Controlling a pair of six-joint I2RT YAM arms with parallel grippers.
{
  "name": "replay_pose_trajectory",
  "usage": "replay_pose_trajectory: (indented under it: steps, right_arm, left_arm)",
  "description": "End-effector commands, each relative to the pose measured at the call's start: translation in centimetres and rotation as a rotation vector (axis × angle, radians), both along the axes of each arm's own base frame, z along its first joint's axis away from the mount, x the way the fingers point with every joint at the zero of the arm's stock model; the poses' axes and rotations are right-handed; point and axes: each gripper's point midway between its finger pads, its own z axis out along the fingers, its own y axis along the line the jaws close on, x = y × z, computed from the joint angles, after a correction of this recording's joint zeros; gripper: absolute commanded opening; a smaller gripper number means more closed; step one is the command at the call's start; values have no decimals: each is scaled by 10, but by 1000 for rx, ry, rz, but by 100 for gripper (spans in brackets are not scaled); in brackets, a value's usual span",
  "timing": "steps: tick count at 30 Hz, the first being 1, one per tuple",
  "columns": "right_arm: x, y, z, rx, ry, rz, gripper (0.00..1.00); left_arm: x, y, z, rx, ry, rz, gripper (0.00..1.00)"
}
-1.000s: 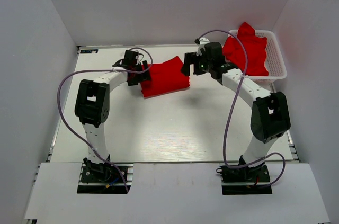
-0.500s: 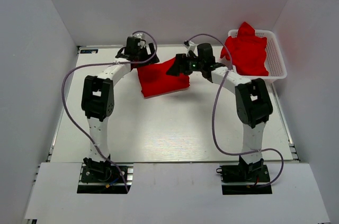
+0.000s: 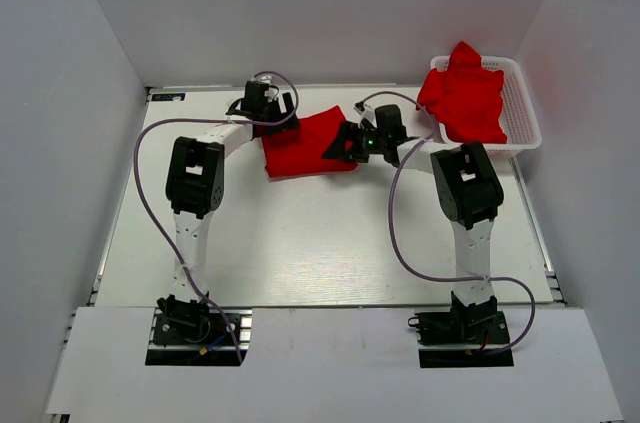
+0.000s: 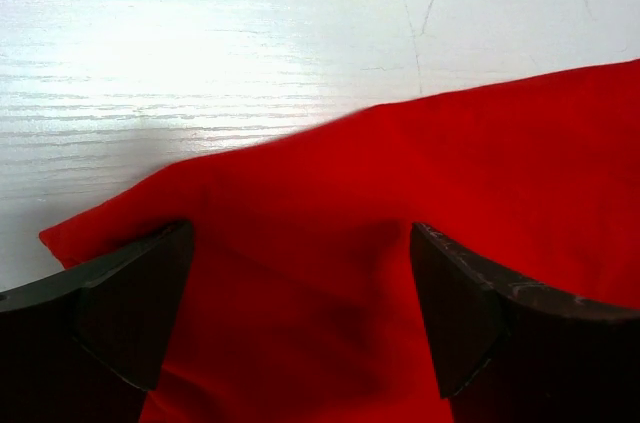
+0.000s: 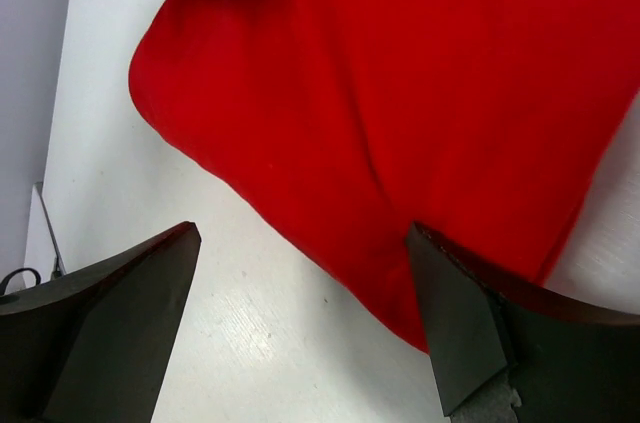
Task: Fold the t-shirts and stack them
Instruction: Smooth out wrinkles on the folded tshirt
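Observation:
A folded bright red t-shirt [image 3: 305,145] lies on the white table at the back middle. My left gripper [image 3: 262,123] is open, down over the shirt's far left corner; in the left wrist view the red cloth [image 4: 400,243] fills the gap between the fingers. My right gripper [image 3: 345,143] is open, low at the shirt's right edge; the right wrist view shows the shirt's edge [image 5: 400,123] between the fingers with bare table beside it. More red t-shirts [image 3: 465,98] are heaped in the basket.
A white lattice basket [image 3: 522,108] stands at the back right corner of the table. Grey walls close in on the left, back and right. Purple cables loop from both arms over the table.
The left gripper, already low at the folded shirt's left edge, has moved back to its far left corner; the right gripper has come down and leftward to its right edge. The shirt lies flatter.

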Motion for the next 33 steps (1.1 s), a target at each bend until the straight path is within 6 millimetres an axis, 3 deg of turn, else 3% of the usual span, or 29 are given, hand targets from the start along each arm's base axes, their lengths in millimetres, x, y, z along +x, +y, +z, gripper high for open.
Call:
replay_pose_trajectory:
  steps: [1, 5, 8, 11, 12, 13, 14, 15, 16, 19, 20, 22, 23, 25, 26, 28, 29, 31, 32, 33]
  right_arm:
    - [-6, -16, -42, -45, 90, -63, 91]
    - [-8, -25, -67, -70, 148, -94, 91]
    - [-8, -23, -61, -58, 141, -80, 91]
    - [-2, -22, -39, -67, 80, -70, 91]
    - [5, -22, -12, -58, 17, -78, 91]
    - [8, -24, -5, -66, -1, -87, 91]
    - [7, -24, 3, -76, -22, -78, 91]
    - [10, -24, 28, -67, -75, -84, 91]
    - [10, -25, 37, -69, -90, -84, 91]
    - [8, -29, 78, -53, -180, -84, 91]
    - [8, -29, 82, -51, -188, -86, 91]
    - [6, -26, 96, -34, -211, -75, 91]
    - [7, -26, 100, -27, -219, -72, 91]
    - [11, -22, 100, -18, -212, -70, 91]
    - [15, -19, 107, -7, -223, -63, 91]
    - [22, -13, 102, -2, -201, -43, 91]
    - [32, -9, 117, 12, -232, -45, 91]
    - [40, -6, 106, 11, -203, -39, 91]
    - [44, -2, 87, 3, -168, -29, 91]
    - [56, 3, 106, 25, -211, -28, 91]
  left_arm:
    - [-9, 13, -25, 33, 69, 19, 100]
    - [-6, 13, -18, 41, 45, 6, 100]
    - [-4, 11, 5, 35, 7, -8, 100]
    - [7, 9, 39, 37, -62, -21, 100]
    - [7, 8, 48, 37, -76, -38, 100]
    - [10, 8, 71, 52, -128, -56, 100]
    - [9, 7, 79, 52, -146, -77, 100]
    - [10, 7, 90, 57, -161, -83, 100]
    - [9, 6, 110, 62, -196, -101, 100]
    - [0, 3, 131, 83, -215, -143, 100]
    - [-7, -4, 145, 78, -237, -156, 100]
    - [-22, -7, 142, 64, -220, -198, 100]
    - [-33, -19, 145, 14, -222, -264, 100]
    - [-51, -25, 146, -27, -240, -316, 100]
    - [-68, -30, 131, -58, -203, -361, 100]
    - [-86, -47, 143, -125, -257, -457, 100]
    - [-95, -47, 130, -132, -250, -481, 100]
    - [-108, -55, 117, -148, -225, -527, 100]
    - [-117, -56, 104, -158, -196, -539, 100]
    - [-125, -62, 98, -166, -191, -571, 100]
